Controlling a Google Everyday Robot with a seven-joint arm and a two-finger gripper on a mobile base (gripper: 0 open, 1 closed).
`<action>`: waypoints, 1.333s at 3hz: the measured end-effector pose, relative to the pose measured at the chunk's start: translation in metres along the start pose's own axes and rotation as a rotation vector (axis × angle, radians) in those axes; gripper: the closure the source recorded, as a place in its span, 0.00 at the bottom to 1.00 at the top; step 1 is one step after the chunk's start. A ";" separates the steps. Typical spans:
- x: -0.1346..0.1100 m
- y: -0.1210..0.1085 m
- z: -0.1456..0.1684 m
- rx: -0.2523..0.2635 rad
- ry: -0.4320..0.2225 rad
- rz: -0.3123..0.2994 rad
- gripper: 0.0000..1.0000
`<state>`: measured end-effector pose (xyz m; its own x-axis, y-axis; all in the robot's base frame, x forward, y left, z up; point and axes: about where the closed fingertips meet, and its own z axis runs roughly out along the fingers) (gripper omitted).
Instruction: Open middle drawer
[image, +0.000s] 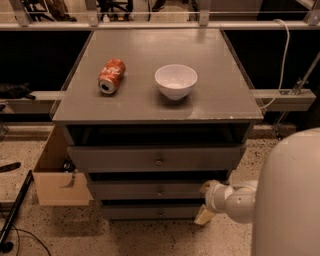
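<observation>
The middle drawer is the second of three grey fronts stacked under the cabinet's surface, between the top drawer and the lowest drawer, with a small round knob at its centre. The gripper is low at the right end of the middle drawer's front, well to the right of the knob, at the end of a white arm that fills the lower right corner; whether it grips anything or hangs loose, I cannot tell. On the surface an orange can lies on its side, with a white bowl upright just to its right. A cardboard box stands on the floor left of the drawers
</observation>
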<state>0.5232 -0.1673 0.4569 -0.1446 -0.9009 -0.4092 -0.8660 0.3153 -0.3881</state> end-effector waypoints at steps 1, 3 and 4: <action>0.000 -0.001 0.024 0.012 -0.006 -0.017 0.00; -0.003 -0.028 0.032 0.077 0.001 -0.038 0.00; -0.003 -0.029 0.032 0.078 0.001 -0.038 0.00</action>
<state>0.5640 -0.1637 0.4429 -0.1125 -0.9129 -0.3923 -0.8310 0.3029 -0.4666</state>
